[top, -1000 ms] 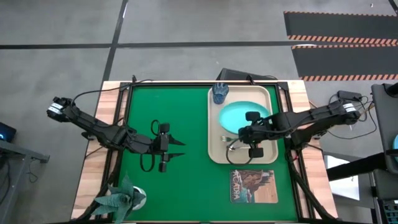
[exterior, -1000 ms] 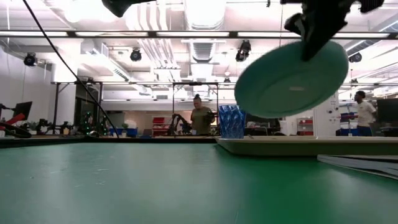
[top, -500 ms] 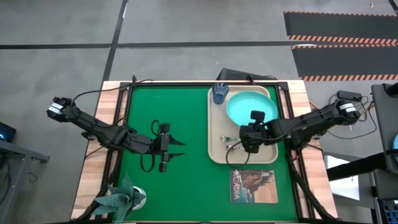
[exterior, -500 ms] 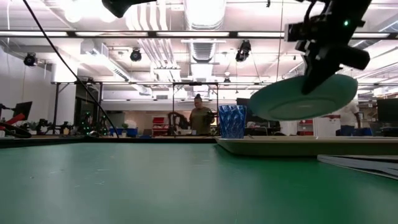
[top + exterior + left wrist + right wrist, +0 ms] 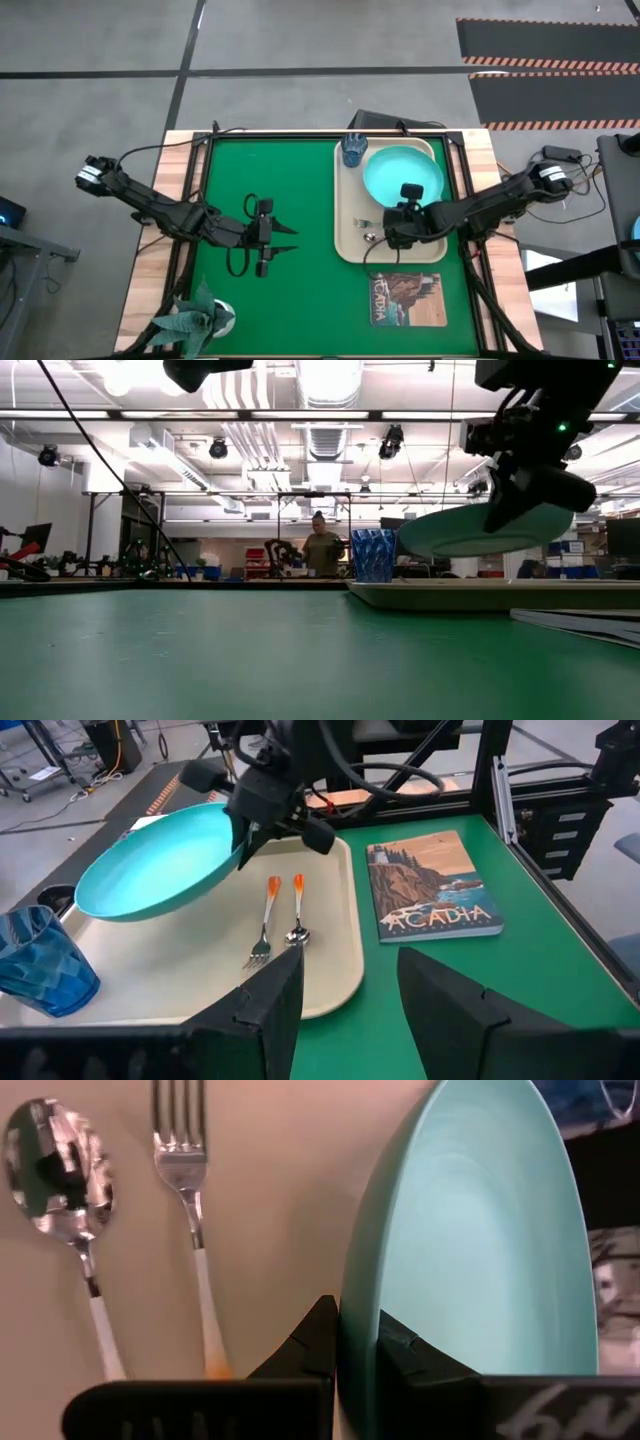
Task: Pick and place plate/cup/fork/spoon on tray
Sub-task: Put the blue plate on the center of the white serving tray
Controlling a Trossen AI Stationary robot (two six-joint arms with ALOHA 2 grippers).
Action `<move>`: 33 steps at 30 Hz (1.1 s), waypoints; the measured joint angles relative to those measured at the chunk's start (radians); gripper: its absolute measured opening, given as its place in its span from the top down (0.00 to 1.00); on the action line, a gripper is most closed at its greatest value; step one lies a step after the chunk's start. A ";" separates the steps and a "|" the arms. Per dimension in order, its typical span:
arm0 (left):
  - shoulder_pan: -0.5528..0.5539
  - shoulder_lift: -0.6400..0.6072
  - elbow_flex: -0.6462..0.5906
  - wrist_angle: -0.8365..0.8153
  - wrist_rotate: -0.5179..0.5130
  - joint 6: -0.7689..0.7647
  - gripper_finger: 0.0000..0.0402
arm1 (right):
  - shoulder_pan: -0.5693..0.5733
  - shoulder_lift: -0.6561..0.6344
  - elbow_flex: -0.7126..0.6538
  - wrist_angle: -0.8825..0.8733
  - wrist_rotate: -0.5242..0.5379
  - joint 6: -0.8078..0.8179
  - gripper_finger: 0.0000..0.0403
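My right gripper [image 5: 404, 200] is shut on the turquoise plate [image 5: 403, 172], which hovers over the far half of the beige tray [image 5: 346, 235]. The plate [image 5: 468, 532] is nearly level in the low view, above the tray rim [image 5: 470, 594]. The fork [image 5: 262, 932] and spoon [image 5: 298, 918] lie side by side on the tray's near part. The blue cup [image 5: 353, 149] stands upright in the tray's far left corner. My left gripper [image 5: 285, 238] waits open over the green mat, left of the tray, holding nothing. My right gripper pinches the plate's rim [image 5: 358, 1330] on its near side, one finger [image 5: 318, 1335] against the underside and the other [image 5: 398, 1345] in the hollow. The fingers slant down from the table's right side. The plate is lifted clear of the tray, slightly tilted.
A book with a picture cover [image 5: 408, 298] lies on the mat just near of the tray. A small plant [image 5: 195, 318] stands at the table's near left corner. Open green mat [image 5: 300, 180] lies between the arms. A person [image 5: 322, 550] stands far off in the room.
My right gripper has gone down and tipped further downward, still shut on the plate. The plate has swung from steeply tilted to nearly level, sunk closer to the tray and shifted toward the tray's far end.
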 joint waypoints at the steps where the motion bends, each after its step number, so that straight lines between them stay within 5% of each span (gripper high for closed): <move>1: 0.000 0.000 -0.001 0.000 0.000 0.000 0.63 | 0.014 0.010 0.000 0.001 0.011 0.000 0.97; 9: 0.000 0.000 -0.001 0.001 0.000 0.000 0.63 | 0.091 0.097 0.000 0.028 0.093 0.065 0.97; 22: -0.001 0.000 -0.001 0.001 0.000 0.000 0.63 | 0.074 0.193 0.000 0.120 0.141 0.241 0.97; 33: 0.000 0.000 -0.001 0.001 0.000 0.000 0.63 | 0.041 0.271 0.000 0.174 0.139 0.235 0.97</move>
